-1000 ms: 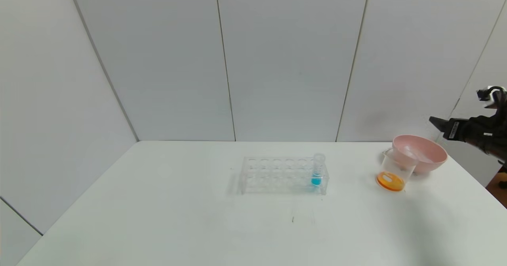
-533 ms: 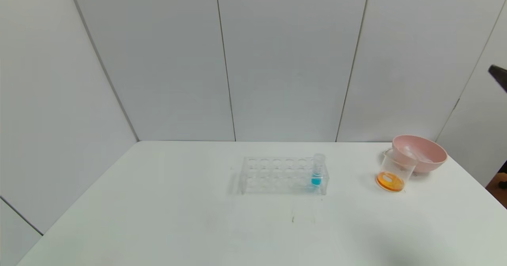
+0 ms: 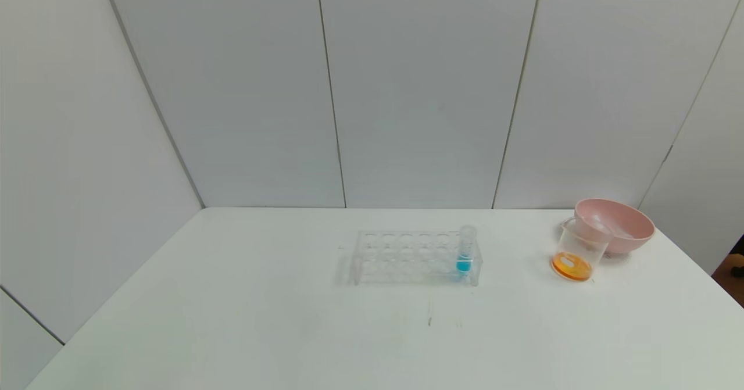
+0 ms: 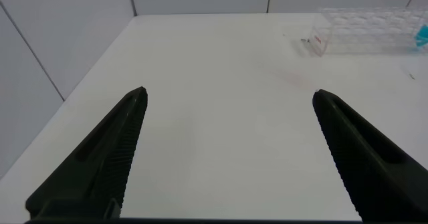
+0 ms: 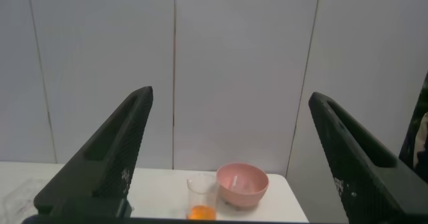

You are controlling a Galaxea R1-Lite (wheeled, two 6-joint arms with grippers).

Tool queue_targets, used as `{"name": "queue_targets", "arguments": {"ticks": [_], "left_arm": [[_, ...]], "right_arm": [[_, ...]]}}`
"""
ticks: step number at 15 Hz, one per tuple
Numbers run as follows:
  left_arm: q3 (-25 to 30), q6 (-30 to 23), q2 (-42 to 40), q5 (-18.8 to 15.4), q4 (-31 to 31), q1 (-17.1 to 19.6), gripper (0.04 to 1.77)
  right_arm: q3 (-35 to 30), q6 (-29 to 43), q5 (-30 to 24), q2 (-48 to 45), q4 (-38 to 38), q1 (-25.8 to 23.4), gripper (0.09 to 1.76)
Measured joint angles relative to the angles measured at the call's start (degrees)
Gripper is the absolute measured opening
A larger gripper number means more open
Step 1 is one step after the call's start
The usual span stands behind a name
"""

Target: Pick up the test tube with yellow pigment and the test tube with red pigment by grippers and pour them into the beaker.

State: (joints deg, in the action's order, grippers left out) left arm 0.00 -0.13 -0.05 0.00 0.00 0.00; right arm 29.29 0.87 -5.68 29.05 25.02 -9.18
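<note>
The beaker, holding orange liquid, stands on the white table touching the pink bowl — well apart from the right gripper, fingers spread wide and empty (the left gripper likewise gapes, well away from the tube rack).

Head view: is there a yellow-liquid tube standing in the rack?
No. The rack holds only one tube, with blue liquid, at its right end, and the beaker holds orange liquid.
</note>
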Motion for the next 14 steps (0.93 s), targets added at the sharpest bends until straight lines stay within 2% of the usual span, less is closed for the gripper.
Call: {"name": "queue_targets", "arguments": {"ticks": [2, 4, 8, 11, 14], "left_arm": [[0.00, -0.02, 0.00, 0.00, 0.00, 0.00, 1.76], [0.00, -0.02, 0.00, 0.00, 0.00, 0.00, 1.76], [0.00, -0.02, 0.00, 0.00, 0.00, 0.00, 1.76], [0.00, -0.02, 0.00, 0.00, 0.00, 0.00, 1.76], [0.00, -0.02, 0.00, 0.00, 0.00, 0.00, 1.76]], "right_arm": [[-3.72, -1.22, 3.55, -9.53, -6.27, 4.22, 1.67], [-9.98, -3.18, 5.25, -16.63, -9.45, 7.07, 1.68], [-25.69, -3.93, 5.90, -25.67, -12.29, 8.78, 1.69], [-28.88, -3.46, 5.58, -28.26, -24.00, 8.96, 1.70], [-29.20, -3.32, 5.61, -28.95, -25.20, 9.00, 1.70]]}}
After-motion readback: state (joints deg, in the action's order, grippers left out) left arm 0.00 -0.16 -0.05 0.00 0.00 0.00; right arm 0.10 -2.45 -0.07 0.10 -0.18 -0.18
